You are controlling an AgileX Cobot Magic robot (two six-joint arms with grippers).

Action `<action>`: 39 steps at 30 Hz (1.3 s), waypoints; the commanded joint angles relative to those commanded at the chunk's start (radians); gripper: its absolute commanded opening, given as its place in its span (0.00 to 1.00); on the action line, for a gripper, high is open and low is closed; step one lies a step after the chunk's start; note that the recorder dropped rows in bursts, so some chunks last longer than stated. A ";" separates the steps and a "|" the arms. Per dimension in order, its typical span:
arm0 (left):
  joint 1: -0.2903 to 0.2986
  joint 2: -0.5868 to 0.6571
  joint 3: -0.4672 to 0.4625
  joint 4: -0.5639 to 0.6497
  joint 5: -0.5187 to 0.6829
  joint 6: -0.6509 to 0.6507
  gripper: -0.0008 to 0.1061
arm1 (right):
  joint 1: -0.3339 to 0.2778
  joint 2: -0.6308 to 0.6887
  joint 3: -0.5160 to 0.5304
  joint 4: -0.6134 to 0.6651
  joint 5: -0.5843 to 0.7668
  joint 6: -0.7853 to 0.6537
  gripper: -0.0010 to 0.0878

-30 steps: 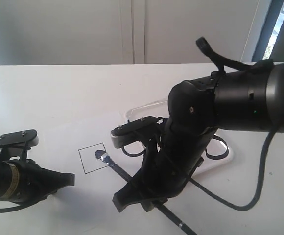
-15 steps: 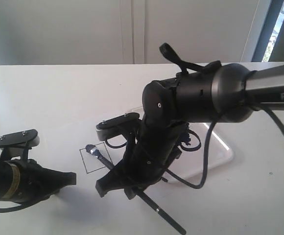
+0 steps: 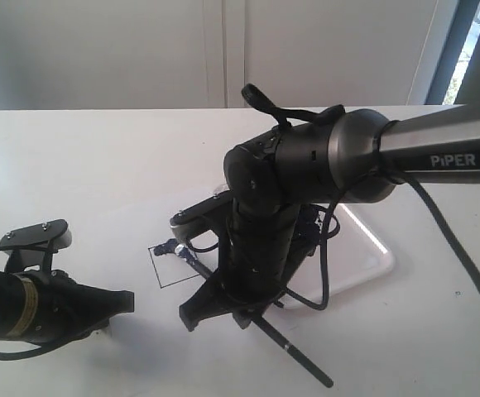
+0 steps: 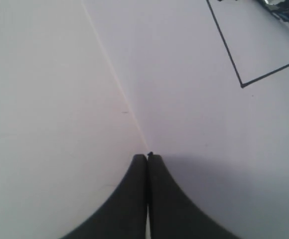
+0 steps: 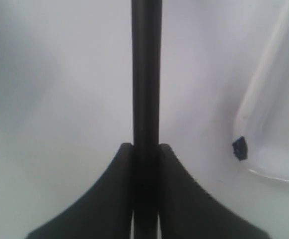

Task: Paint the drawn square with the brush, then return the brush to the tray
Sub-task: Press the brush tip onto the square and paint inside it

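Black paint marks only one spot so far: the bristles of the brush rest on the outline of the drawn square near its 11 o'clock corner, where a small dark blotch shows, while the inside of the square is still bare white paper. By that, the painting looks barely begun; nearly the whole square remains to be filled, and the brush has yet to go back to the tray. The tray lies on the white worktop at about 3 o'clock from the square, mostly hidden behind the right arm in the exterior view. The right gripper is clamped on the brush handle, which runs straight out between its jaws, with the long free end trailing toward 5 o'clock. The left gripper has its jaws pressed together on nothing and is held high above the worktop at about 8 o'clock from the square, apart from it and taking no part. From here the job calls for strokes across the interior, then a carry over to the tray.
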 joint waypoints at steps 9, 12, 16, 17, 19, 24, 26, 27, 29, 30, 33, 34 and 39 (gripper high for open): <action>0.000 -0.014 0.000 -0.011 -0.062 0.018 0.01 | -0.002 0.000 0.000 0.006 -0.003 0.000 0.01; 0.000 -0.054 -0.015 -0.064 -0.119 0.114 0.01 | -0.002 0.000 0.000 0.006 -0.003 0.000 0.01; 0.000 -0.111 -0.050 -0.129 -0.120 0.176 0.01 | 0.000 0.000 0.000 0.013 0.001 -0.006 0.01; 0.000 -0.115 -0.059 -0.129 -0.120 0.181 0.01 | 0.000 0.000 0.000 0.016 0.003 -0.009 0.01; 0.000 -0.113 -0.076 -0.129 -0.120 0.188 0.01 | 0.007 0.000 0.000 0.020 0.004 -0.018 0.01; 0.000 -0.074 -0.098 -0.129 -0.123 0.202 0.01 | 0.031 0.000 0.000 0.058 0.004 -0.049 0.01; 0.000 -0.043 -0.098 -0.129 -0.123 0.202 0.01 | 0.038 0.000 0.000 0.065 0.001 -0.051 0.01; 0.000 -0.024 -0.098 -0.129 -0.123 0.198 0.01 | 0.040 0.000 0.000 0.067 -0.001 -0.051 0.01; 0.000 0.014 -0.098 -0.129 -0.119 0.178 0.01 | 0.042 0.000 0.000 0.082 -0.001 -0.054 0.01; 0.000 0.035 -0.098 -0.129 -0.117 0.166 0.01 | 0.042 0.000 0.000 0.094 -0.001 -0.062 0.01; 0.000 0.087 -0.098 -0.133 -0.116 0.145 0.01 | 0.042 0.000 0.000 0.118 0.015 -0.088 0.01; 0.000 0.102 -0.098 -0.138 -0.116 0.142 0.01 | 0.042 0.000 0.000 0.125 0.024 -0.093 0.01; 0.000 0.135 -0.102 -0.143 -0.114 0.120 0.01 | 0.042 -0.009 0.000 0.136 0.049 -0.113 0.01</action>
